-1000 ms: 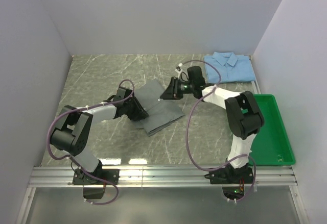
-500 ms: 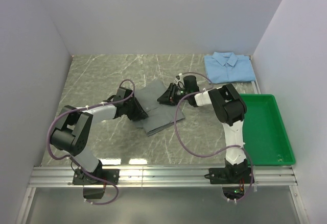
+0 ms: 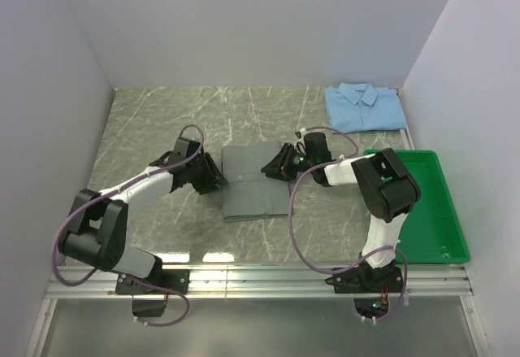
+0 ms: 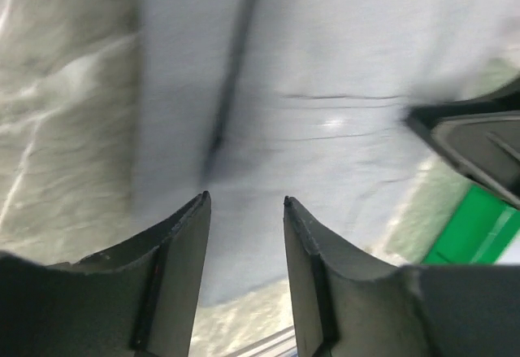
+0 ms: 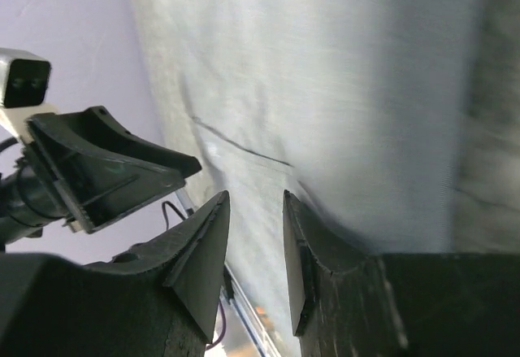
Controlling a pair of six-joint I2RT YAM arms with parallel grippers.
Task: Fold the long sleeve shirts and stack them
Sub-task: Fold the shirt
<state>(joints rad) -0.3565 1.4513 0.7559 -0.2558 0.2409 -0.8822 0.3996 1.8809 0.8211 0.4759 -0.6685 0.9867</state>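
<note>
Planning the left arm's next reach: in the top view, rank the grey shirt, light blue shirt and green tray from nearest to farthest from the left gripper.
From the left gripper:
1. grey shirt, right beside it, mid-table.
2. light blue shirt, far right corner.
3. green tray, along the right edge.

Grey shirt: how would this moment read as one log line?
grey shirt: folded, mid-table | left gripper: open, at its left edge | right gripper: open, at its right edge | blue shirt: folded, far right | stacked: no
</note>
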